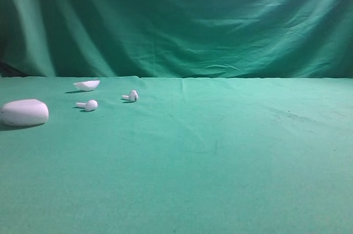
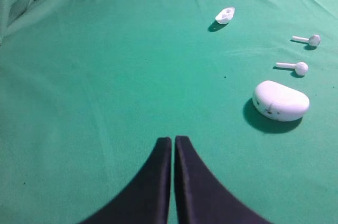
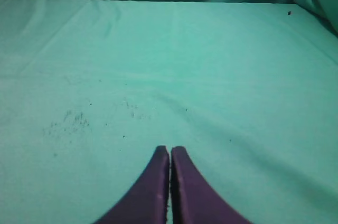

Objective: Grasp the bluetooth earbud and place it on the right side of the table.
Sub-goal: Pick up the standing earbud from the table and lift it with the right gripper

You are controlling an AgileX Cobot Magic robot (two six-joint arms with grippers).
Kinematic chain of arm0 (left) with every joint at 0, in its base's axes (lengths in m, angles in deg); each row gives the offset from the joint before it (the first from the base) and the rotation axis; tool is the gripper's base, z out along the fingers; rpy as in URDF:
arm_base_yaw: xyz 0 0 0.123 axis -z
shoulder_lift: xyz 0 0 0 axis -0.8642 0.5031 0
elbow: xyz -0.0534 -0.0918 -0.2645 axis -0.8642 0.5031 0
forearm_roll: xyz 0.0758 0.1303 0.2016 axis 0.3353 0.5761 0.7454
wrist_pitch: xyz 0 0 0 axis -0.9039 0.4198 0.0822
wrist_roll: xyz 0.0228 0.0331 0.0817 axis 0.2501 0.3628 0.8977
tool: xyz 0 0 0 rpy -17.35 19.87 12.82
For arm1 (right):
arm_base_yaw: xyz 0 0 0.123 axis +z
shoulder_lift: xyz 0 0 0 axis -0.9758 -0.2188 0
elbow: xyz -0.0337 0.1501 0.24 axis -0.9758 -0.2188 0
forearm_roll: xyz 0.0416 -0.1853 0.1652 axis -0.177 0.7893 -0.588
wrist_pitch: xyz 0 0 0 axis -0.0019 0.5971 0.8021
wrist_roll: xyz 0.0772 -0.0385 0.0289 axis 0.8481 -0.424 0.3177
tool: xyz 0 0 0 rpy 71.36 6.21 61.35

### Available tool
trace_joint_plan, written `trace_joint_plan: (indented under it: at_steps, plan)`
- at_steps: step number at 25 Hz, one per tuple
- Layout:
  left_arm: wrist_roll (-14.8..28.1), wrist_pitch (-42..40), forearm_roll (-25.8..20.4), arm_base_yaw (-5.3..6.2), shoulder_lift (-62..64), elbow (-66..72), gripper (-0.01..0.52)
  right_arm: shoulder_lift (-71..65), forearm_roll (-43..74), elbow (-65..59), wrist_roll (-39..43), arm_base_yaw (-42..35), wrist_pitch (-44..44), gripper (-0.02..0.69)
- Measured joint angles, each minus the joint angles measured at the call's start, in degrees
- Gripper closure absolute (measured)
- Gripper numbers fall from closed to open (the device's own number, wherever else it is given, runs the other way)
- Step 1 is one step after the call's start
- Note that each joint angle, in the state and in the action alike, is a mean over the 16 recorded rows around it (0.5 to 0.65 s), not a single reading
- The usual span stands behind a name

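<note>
The bluetooth earbud (image 1: 133, 95), white with a small dark spot on its head, lies on the green table (image 1: 220, 151) at the back left. In the left wrist view it is the farther earbud (image 2: 307, 39). My left gripper (image 2: 172, 139) is shut and empty, well short and to the left of it in that view. My right gripper (image 3: 170, 150) is shut and empty over bare green cloth (image 3: 174, 65); no earbud shows there. Neither gripper shows in the exterior view.
A plain white twin earbud (image 1: 88, 105) lies left of the task earbud, nearer in the left wrist view (image 2: 294, 67). A white pebble-shaped case (image 1: 24, 112) sits at the far left (image 2: 280, 101). A small white shell piece (image 1: 86, 85) lies behind (image 2: 225, 15).
</note>
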Motion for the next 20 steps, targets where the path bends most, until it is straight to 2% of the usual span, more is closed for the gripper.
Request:
trace_joint_plan:
  at_steps: [14, 20]
  plan:
    - [0.00, 0.00, 0.00, 0.00, 0.00, 0.00, 0.514, 0.00, -0.01, 0.00, -0.03, 0.00, -0.54, 0.665]
    - [0.00, 0.00, 0.00, 0.00, 0.00, 0.00, 0.514, 0.00, -1.99, -0.06, 0.70, 0.00, -8.58, 0.665]
